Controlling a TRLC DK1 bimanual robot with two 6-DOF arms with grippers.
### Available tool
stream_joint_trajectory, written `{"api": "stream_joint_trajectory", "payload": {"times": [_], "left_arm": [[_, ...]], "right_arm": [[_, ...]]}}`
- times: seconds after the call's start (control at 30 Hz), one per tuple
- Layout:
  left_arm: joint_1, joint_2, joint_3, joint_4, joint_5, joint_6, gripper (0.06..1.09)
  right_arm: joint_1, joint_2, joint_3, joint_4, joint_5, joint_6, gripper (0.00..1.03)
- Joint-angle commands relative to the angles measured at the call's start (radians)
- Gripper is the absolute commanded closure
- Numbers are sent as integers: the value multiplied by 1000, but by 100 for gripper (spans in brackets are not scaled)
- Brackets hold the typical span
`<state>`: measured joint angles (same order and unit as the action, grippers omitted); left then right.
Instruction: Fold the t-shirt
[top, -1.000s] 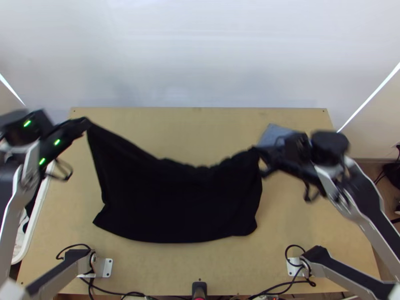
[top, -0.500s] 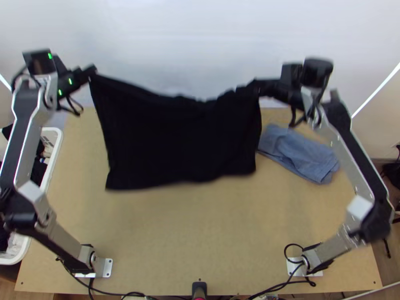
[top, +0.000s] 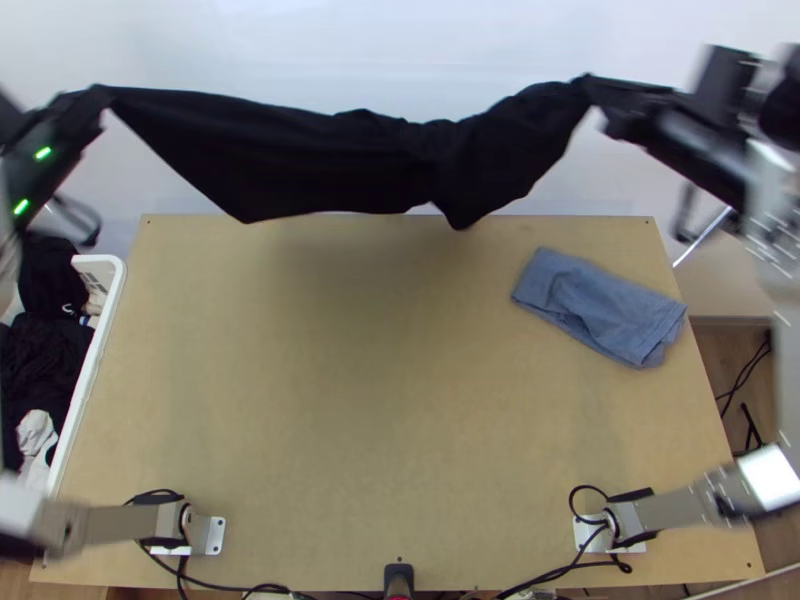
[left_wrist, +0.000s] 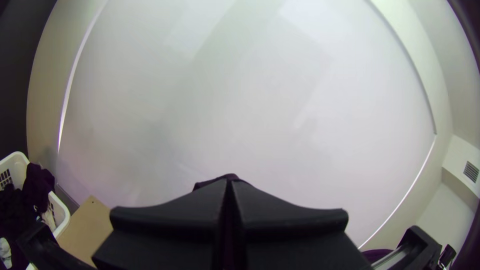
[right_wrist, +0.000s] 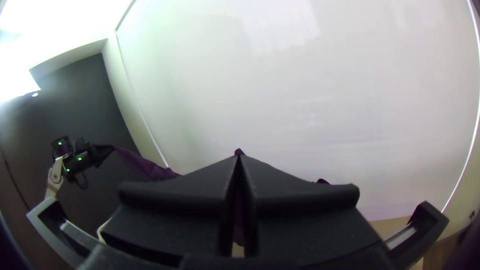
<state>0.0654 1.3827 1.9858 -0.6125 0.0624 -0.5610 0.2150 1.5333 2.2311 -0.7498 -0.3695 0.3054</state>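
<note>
The black t-shirt (top: 350, 160) hangs in the air between both grippers, past the table's far edge, its top stretched and sagging in the middle, its lower edge bunched toward the right. My left gripper (top: 100, 95) is shut on one upper corner at the upper left; in the left wrist view the left gripper (left_wrist: 229, 185) has its fingers together with dark cloth (left_wrist: 215, 181) behind the tips. My right gripper (top: 590, 88) is shut on the other upper corner; in the right wrist view the right gripper (right_wrist: 240, 160) is closed, with cloth (right_wrist: 145, 166) running off toward the left arm.
A folded blue-grey cloth (top: 605, 308) lies on the right side of the wooden table (top: 380, 420). A white basket (top: 95, 350) holding dark and light clothes stands at the left. A white wall panel (top: 400, 40) rises behind the table.
Both grippers have risen and moved farther away, and spread apart, carrying the t-shirt up off the table. Its lower edge has swung to the table's far edge, and the blue-grey cloth is uncovered.
</note>
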Motion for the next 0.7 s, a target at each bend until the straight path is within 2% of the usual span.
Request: {"api": "stream_joint_trajectory", "payload": {"times": [0.0,0.1,0.27,0.53,0.67], "left_arm": [[5,-353,-212,85,1,-39,105],[2,-470,-277,77,2,-42,105],[14,-576,-335,-1,2,-70,105],[24,-625,-400,-43,4,-74,105],[34,-679,-604,-46,2,-57,105]], "right_arm": [[-5,-288,-41,-198,-83,46,100],[0,-387,-77,-304,-109,29,100],[3,-440,-80,-444,-118,21,100],[6,-449,-119,-468,-120,23,100],[4,-463,-292,-448,-120,-11,100]]}}
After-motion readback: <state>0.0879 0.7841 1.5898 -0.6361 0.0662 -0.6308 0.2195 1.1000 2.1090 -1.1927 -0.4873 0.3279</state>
